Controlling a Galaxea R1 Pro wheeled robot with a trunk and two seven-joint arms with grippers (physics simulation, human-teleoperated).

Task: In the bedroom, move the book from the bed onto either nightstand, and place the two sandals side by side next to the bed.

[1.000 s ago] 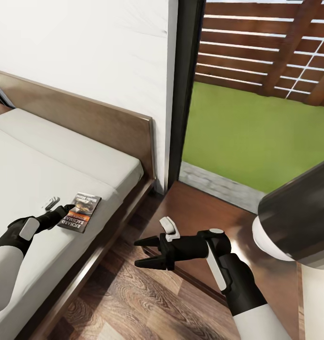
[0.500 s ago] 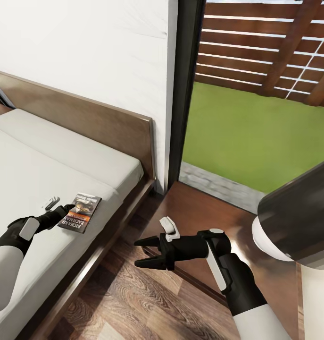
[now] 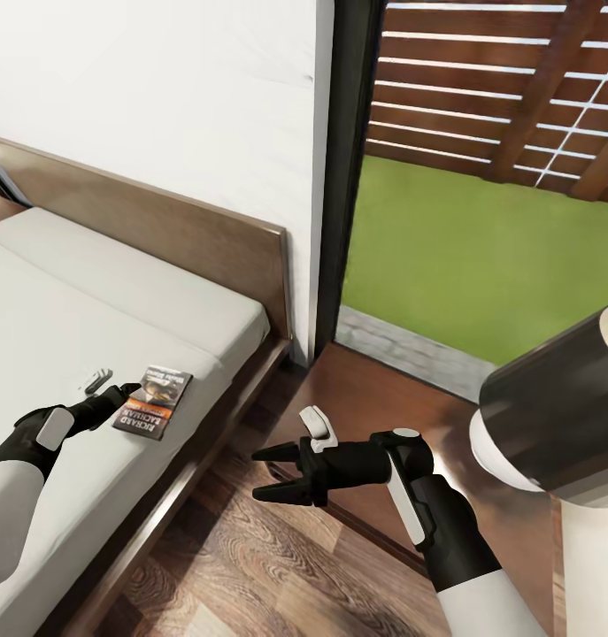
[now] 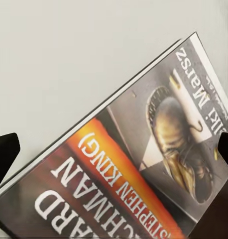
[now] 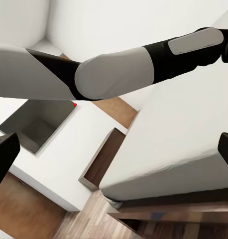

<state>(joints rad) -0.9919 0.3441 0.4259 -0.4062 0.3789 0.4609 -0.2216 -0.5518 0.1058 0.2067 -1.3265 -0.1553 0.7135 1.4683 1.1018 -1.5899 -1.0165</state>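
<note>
since a second ago the book (image 3: 153,402) has stayed put on the mattress while my view has shifted a little, with the left gripper (image 3: 126,389) at its corner. it lies flat on the off-white mattress of the bed (image 3: 206,243), near the side rail, orange band and white lettering up. the left wrist view has the book (image 4: 144,164) close up between the dark fingertips (image 4: 5,152), which stand wide apart, one on each side of it, clamped on nothing. the right gripper (image 3: 275,473) hovers over the wood floor beside the nightstand (image 3: 374,398), its prongs spread and empty, as before.
</note>
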